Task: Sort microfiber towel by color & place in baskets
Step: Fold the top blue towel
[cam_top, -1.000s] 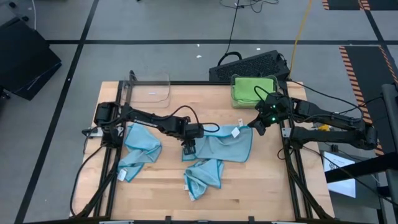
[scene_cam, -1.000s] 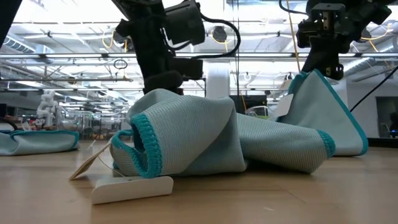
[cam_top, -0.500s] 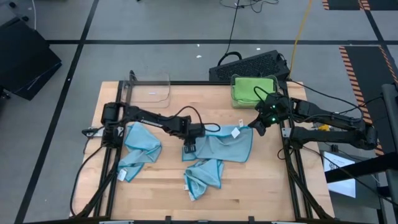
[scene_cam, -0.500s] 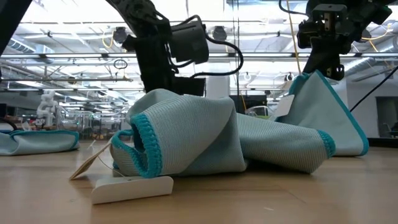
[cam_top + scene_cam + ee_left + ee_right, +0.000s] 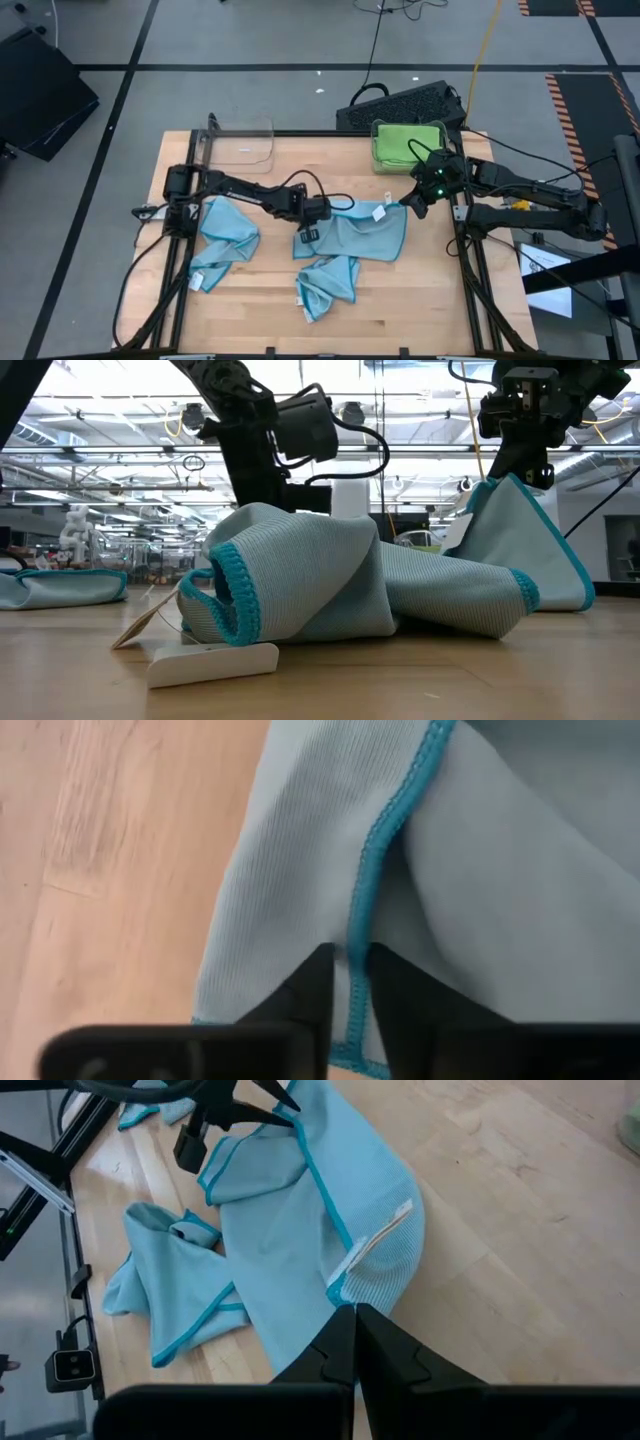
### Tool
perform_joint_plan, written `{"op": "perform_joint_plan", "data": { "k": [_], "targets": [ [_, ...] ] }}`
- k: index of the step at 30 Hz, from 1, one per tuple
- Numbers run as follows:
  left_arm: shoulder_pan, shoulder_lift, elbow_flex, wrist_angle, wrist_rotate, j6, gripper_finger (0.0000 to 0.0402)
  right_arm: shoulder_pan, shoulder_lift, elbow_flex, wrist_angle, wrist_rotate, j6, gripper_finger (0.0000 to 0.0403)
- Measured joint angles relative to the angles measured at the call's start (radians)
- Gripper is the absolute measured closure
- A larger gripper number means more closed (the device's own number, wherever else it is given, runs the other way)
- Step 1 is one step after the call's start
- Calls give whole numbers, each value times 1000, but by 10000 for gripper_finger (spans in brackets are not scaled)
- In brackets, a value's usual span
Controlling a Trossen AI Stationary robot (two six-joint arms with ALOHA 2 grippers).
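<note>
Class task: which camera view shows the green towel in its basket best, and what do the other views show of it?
The high view: the green towel lies in plain sight inside its clear basket at the table's far right corner. The right wrist view catches only a pale sliver at its edge; the low view shows a small bit of it behind the blue towels; the left wrist view does not show it.

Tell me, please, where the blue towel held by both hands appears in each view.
High: blue towel, table centre.
Low: draped behind the front towel, rising right.
Left wrist: centre and right.
Right wrist: centre.
Shared landmark: its white tag, seen in high, low and right wrist.
</note>
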Motion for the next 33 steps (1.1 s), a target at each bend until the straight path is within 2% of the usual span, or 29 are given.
{"op": "perform_joint_plan", "data": {
  "k": [5, 11, 16, 25, 33],
  "targets": [
    [16, 0, 0, 6, 15, -3, 392, 0, 0, 0, 0, 0, 0, 403],
    [44, -13, 0, -5, 22, -13, 398, 0, 0, 0, -1, 0, -4, 403],
    [56, -99, -1, -44, 29, -13, 399, 0, -2, 0, 20, 0, 2, 403],
    [59, -362, 0, -114, 8, 31, 400, -36, -10, 0, 317, 2, 73, 403],
    [113, -567, 0, -106, -63, 32, 401, -168, 22, 0, 660, 5, 216, 403]
  ]
}}
